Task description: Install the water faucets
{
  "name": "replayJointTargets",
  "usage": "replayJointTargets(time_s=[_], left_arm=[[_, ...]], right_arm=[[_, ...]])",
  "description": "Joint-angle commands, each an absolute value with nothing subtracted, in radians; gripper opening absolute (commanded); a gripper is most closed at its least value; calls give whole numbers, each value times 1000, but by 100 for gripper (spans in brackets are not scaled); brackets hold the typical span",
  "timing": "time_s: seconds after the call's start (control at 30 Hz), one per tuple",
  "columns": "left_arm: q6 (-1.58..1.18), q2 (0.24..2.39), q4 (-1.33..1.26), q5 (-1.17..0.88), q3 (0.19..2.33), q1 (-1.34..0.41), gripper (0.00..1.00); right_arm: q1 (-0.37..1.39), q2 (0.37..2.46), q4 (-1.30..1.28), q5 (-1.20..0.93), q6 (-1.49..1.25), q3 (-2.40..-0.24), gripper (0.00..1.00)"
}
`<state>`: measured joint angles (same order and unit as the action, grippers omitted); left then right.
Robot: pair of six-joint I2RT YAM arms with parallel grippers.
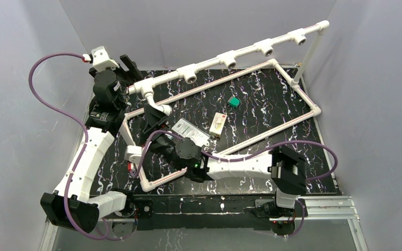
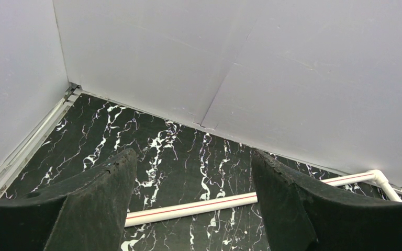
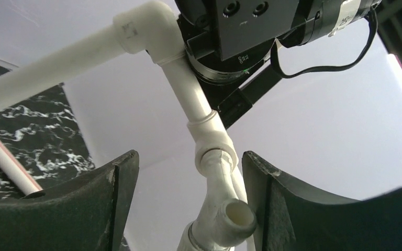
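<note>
Progress report: one tap (image 3: 215, 201) looks seated at the end of the rail (image 1: 209, 64) by the far-left corner, my right claw (image 3: 189, 159) spread either side of it, left claw (image 2: 193, 159) spread and empty, and I count four sockets (image 1: 230, 63) left to fill.

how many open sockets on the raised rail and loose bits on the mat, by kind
open tee sockets: 4
green piece: 1
small box: 1
plastic packet: 1
total: 7
</note>
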<state>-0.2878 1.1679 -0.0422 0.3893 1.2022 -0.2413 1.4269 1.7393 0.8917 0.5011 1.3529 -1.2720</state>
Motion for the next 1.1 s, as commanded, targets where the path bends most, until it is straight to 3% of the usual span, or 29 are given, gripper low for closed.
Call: replayJointTargets(time_s=[0.0,1.07], left_arm=[[-267,1255,336,281,1076,-264,78],[-267,1264,339,276,1084,-264,78]], right_arm=[[1425,1781,1028,567,1468,-1360,77],[1356,1698,994,608,1174,-1279,53]])
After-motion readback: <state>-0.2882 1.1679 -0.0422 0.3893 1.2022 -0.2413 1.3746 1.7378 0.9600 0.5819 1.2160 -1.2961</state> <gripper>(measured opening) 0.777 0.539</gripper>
